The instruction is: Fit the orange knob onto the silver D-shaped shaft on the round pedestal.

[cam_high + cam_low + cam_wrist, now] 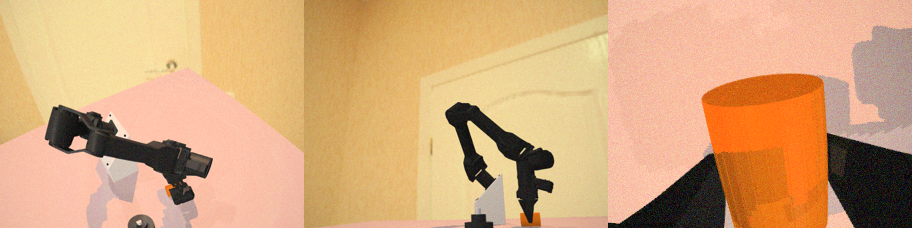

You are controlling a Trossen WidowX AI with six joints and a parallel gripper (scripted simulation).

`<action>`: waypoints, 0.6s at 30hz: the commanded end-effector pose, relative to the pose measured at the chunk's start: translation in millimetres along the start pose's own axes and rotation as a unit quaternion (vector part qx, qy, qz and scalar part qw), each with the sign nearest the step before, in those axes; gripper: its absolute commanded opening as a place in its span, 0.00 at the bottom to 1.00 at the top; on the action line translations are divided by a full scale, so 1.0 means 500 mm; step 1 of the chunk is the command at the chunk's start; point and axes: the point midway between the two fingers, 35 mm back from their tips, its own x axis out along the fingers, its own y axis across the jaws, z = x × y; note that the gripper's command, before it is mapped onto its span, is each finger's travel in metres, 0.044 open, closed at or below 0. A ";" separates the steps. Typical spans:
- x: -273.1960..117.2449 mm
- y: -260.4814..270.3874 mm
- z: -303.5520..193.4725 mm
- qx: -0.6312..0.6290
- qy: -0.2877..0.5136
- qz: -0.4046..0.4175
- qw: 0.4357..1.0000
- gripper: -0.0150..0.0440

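The orange knob (168, 190) (536, 219) (768, 135) is a cylinder held on its side, low at the table top; I cannot tell if it touches. My gripper (177, 193) (530, 220) (770, 154) is shut on it, with one black finger on each side in the wrist view. The knob end seen there is plain; no hole shows, and the other end is hidden. The dark round pedestal (132, 222) (469, 225) stands at the bottom edge of the top and exterior views, left of the gripper. Its silver shaft (139, 221) (479, 211) is upright and bare. Its flat side cannot be made out clearly.
The pale wedge-shaped arm base (123, 168) (494, 206) stands behind the pedestal in the top view, and just behind its right side in the exterior view. The pink table (236, 139) runs to a far corner. Arm shadows lie on it.
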 end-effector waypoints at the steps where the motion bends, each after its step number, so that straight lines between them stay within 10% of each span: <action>1: 0.000 0.000 0.000 0.000 0.000 0.000 1.000 0.61; 18: 0.000 0.000 0.000 0.000 0.000 0.000 1.000 0.69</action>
